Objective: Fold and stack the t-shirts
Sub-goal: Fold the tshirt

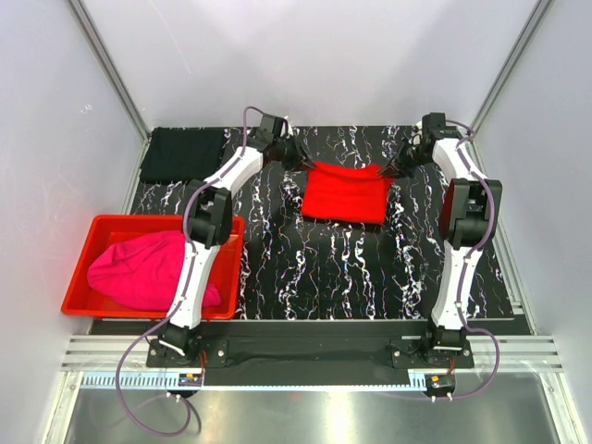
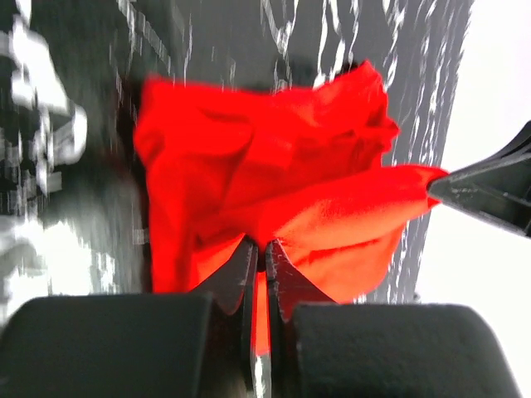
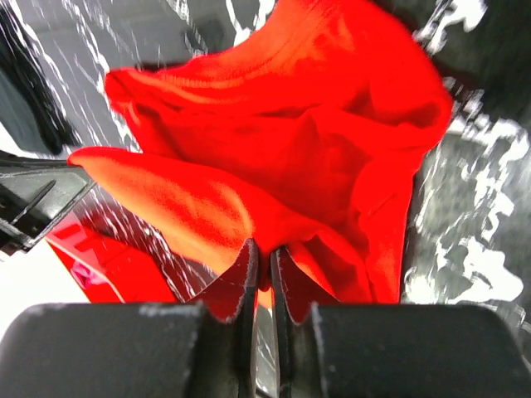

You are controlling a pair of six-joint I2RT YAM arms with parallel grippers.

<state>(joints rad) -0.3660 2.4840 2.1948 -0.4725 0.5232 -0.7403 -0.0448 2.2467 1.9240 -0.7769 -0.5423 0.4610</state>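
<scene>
A bright red t-shirt point(image 1: 347, 192) lies partly folded at the back middle of the table, its far edge lifted. My left gripper point(image 1: 305, 157) pinches the shirt's far left corner; in the left wrist view the gripper point(image 2: 259, 249) is shut on red cloth point(image 2: 274, 157). My right gripper point(image 1: 393, 169) holds the far right corner, and its own view shows the gripper point(image 3: 264, 253) shut on a fold of the red shirt point(image 3: 290, 141). A folded black t-shirt point(image 1: 182, 153) lies at the back left. A magenta pink t-shirt point(image 1: 139, 268) sits bunched in a bin.
A red plastic bin point(image 1: 79, 268) stands at the front left beside the left arm. The table top point(image 1: 333, 268) is black with white marbling. Grey walls with metal frame posts close in the back and both sides.
</scene>
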